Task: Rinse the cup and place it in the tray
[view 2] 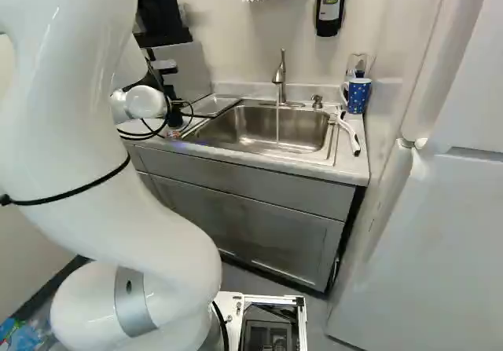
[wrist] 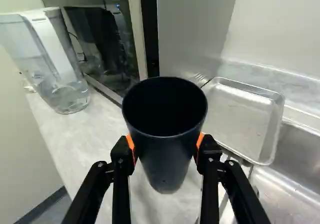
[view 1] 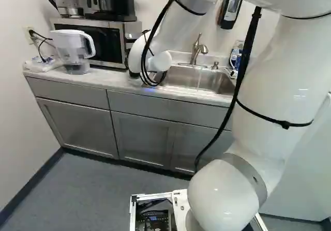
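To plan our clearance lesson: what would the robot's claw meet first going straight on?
Probably the countertop, touched by the base of the dark cup in the claw, before the microwave beyond; depth is unclear.

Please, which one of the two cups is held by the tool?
The plain dark cup, gripped in the tool; the dotted blue mug stands on the counter.

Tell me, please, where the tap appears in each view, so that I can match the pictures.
Left base view: the tap is in the upper part, a little right of the middle, behind the sink.
Right base view: upper part, just right of the middle, with water running down.
Wrist view: not in it.
Shared landmark: the sink, beside the tray in the wrist view.
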Robot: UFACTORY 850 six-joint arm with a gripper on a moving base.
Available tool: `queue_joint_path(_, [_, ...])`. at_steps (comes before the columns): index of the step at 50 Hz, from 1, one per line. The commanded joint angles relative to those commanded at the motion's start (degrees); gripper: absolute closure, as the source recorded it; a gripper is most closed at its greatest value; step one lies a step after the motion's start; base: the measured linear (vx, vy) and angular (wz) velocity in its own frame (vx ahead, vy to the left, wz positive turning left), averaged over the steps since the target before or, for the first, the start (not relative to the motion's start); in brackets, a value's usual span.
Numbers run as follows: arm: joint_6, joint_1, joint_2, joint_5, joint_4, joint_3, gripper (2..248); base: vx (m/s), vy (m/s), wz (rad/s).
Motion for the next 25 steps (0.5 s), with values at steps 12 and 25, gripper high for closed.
queue_joint_path(12, [0.00,-1.29,-1.37,0.00,0.00,-2.99,125,0.000,0.000,0.000])
queue_joint_path(25, [0.00,-2.32,-1.48,0.00,0.00,-4.76,125,0.000,0.000,0.000])
